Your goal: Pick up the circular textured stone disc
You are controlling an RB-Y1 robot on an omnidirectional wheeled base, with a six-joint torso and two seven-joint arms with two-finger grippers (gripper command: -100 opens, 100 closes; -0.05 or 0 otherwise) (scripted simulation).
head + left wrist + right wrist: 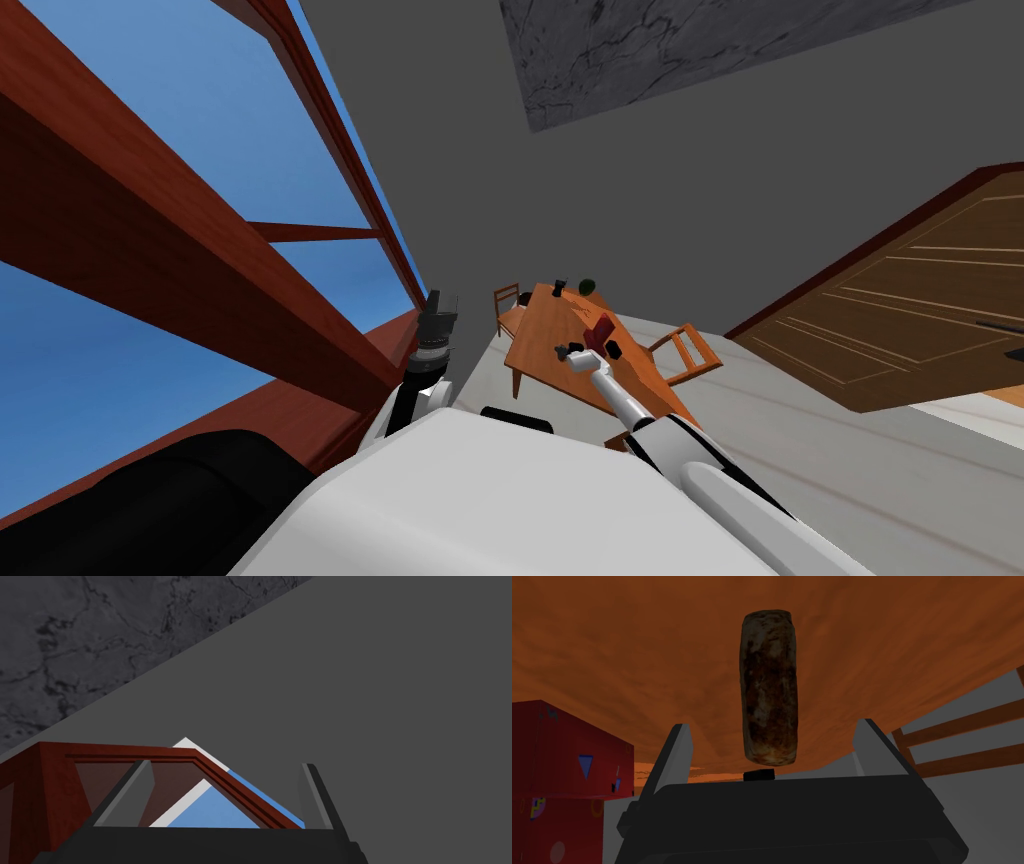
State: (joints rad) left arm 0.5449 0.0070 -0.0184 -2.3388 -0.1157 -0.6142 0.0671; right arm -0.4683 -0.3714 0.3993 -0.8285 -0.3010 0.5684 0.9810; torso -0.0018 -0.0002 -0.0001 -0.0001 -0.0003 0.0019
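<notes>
A round, mottled brown stone disc [769, 686] is seen edge-on, standing over the orange-brown wooden table [637, 641]. My right gripper [772, 724] is open with the disc centred between its fingers [677, 751]; a gap remains on each side and neither blade touches it. In the head view the right arm reaches out over the table [545, 345], with the right gripper [566, 352] above its near part. My left gripper [442, 303] is raised beside the window frame, and in its wrist view the left gripper [226, 763] stands open with nothing in it.
A red box [562, 776] with coloured marks stands close beside the right gripper, also seen as the red box [600, 332]. A small dark object [613, 350] lies by it. Wooden chairs [690, 352] flank the table. A brown door [900, 310] is at the right.
</notes>
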